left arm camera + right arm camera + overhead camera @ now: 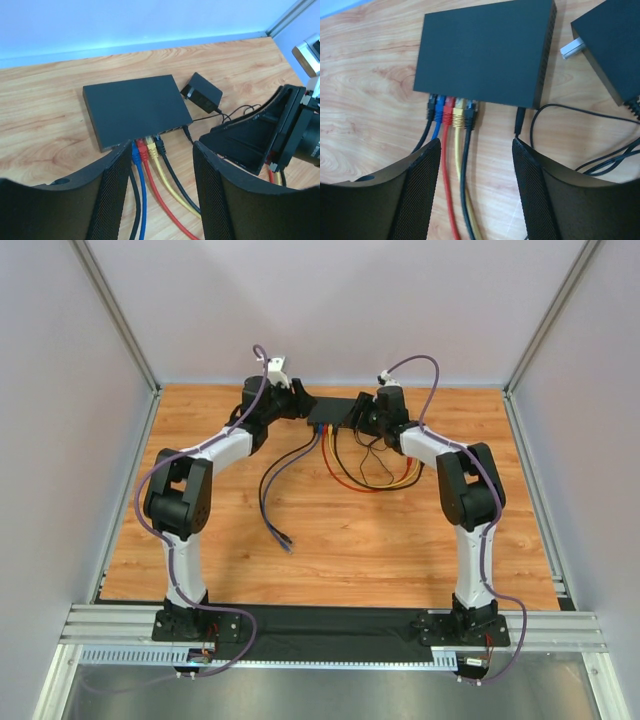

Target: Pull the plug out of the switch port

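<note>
one switch [485,50], long axis left-right, ports [172,130] toward the near worktop [400,550] edge, five plugs [449,111] in, one adapter [201,92], left pincer [161,148] and right pincer [476,143] apart

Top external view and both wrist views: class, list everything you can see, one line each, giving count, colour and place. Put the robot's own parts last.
switch: one, black, far middle of the table
network cables: five, plugged side by side into the switch's near side; black, blue, red, yellow, black
power adapter: one, black, beside the switch on the right arm's side
adapter wire: one, thin and black, looped on the table near the adapter
table: one, wood-grain, under everything
left gripper: one, black, open, above the cables
right gripper: one, black, open, above the cables
</note>
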{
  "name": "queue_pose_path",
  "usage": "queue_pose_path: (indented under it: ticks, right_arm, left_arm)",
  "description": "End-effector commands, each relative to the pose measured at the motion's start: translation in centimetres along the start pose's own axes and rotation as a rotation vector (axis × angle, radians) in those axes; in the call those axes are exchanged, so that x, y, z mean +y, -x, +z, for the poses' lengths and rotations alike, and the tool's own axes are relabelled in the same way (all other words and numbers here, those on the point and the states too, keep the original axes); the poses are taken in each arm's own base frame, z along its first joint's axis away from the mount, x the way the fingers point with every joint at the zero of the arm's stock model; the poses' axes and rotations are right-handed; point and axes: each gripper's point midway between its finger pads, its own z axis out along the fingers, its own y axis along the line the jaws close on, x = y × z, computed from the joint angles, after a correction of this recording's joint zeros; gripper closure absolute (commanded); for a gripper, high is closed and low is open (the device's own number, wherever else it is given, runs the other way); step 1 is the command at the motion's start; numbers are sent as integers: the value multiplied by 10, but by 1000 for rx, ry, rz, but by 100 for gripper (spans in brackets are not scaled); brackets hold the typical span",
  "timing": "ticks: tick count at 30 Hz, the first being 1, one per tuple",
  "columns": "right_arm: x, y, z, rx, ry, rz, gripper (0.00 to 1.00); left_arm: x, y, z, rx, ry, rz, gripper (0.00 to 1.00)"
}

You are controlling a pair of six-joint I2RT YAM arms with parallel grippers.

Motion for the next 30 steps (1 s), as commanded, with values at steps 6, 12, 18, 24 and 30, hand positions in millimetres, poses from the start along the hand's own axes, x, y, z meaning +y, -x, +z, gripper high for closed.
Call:
queue_pose_path:
  ticks: [6, 12, 18, 24, 30]
  right_arm:
    - [-14, 12, 14, -35, -20, -42, 46]
    - [-21, 1, 20, -13, -36, -41, 48]
    - [-29, -3, 21, -5, -54, -31, 52]
    - [-36, -5, 20, 5, -62, -15, 52]
    - [-45, -5, 15, 9, -80, -2, 52]
  left_arm:
    - [-16, -7, 22, -11, -47, 124, 40]
    - [-34, -29, 48, 40, -98, 158, 42]
    - [-36, -43, 74, 73, -31, 179, 45]
    - [-36, -64, 95, 163, 105, 310, 44]
    - [-24, -75, 88, 282, 213, 293, 44]
